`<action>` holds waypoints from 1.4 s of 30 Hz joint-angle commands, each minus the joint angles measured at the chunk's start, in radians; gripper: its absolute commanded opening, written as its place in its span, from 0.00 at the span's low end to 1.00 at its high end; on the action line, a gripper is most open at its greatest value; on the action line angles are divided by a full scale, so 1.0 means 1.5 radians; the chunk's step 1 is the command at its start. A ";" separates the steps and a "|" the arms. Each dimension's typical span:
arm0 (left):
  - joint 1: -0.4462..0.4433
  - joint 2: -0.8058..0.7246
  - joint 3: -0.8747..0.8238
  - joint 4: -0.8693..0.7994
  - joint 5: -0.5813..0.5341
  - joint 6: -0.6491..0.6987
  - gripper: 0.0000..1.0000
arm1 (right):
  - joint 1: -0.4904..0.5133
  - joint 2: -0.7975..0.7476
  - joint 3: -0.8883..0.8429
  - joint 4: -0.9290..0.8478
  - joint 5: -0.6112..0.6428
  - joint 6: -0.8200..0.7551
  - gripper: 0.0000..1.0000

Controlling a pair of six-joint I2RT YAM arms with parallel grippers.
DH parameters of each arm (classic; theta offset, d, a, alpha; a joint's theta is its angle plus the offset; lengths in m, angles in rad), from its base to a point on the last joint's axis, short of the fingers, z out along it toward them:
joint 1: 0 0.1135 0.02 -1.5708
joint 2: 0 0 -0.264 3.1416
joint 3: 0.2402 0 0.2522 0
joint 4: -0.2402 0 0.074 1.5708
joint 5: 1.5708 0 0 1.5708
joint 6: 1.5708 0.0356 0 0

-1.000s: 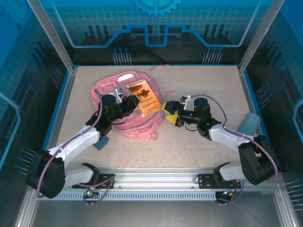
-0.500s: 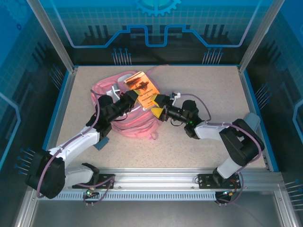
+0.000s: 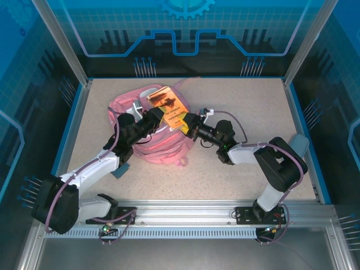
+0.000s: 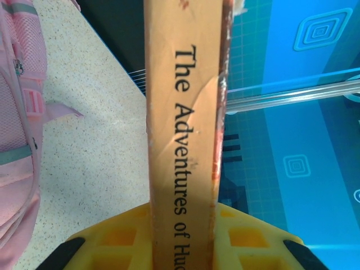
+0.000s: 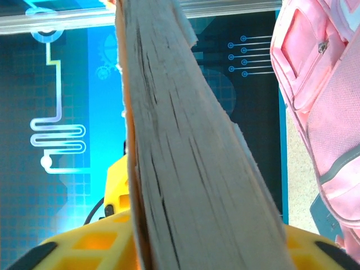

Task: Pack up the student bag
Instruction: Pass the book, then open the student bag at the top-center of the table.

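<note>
Table [image 3: 242, 163], speckled, carries the student bag [image 3: 169, 145], which lies left of centre toward the far edge; it is pink and soft, and no spread opening can be made out. The book [image 3: 167, 106], orange-covered, is held over the bag's far right part and is not yet inside. Packing therefore seems at an early stage, with insertion of the book still to do; the bag's contents cannot be told. The left gripper [image 3: 159, 117] pinches the book at its spine. The right gripper [image 3: 188, 125] is closing on the page edge from the opposite side, a yellow pad on either cover. One second earlier the right gripper stood well apart to the right with jaws spread, and the book lay slightly nearer the arms
</note>
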 commanded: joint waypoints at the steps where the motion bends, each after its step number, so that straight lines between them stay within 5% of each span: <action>1: 0.000 -0.006 0.007 0.058 0.006 -0.007 0.22 | 0.005 -0.006 0.011 -0.009 0.004 -0.017 0.32; 4: 0.000 -0.013 0.007 0.017 0.003 0.005 0.33 | -0.004 -0.015 0.013 -0.043 -0.011 -0.034 0.23; 11: 0.002 -0.039 0.057 -0.259 0.008 0.124 0.85 | -0.070 -0.099 -0.003 -0.291 -0.066 -0.173 0.15; 14: 0.002 -0.033 0.089 -0.382 0.014 0.221 0.91 | -0.108 -0.150 -0.001 -0.421 -0.084 -0.260 0.15; 23: -0.003 0.021 0.210 -0.681 -0.044 0.496 0.98 | -0.209 -0.317 0.019 -0.796 -0.037 -0.502 0.15; 31: -0.074 0.101 0.335 -0.865 -0.233 0.676 0.98 | -0.256 -0.414 0.041 -0.936 0.019 -0.583 0.15; 35: -0.121 0.169 0.385 -0.927 -0.330 0.725 0.92 | -0.266 -0.437 0.056 -0.968 0.035 -0.598 0.15; 42: -0.157 0.279 0.427 -0.943 -0.349 0.744 0.74 | -0.271 -0.444 0.059 -0.979 0.034 -0.597 0.15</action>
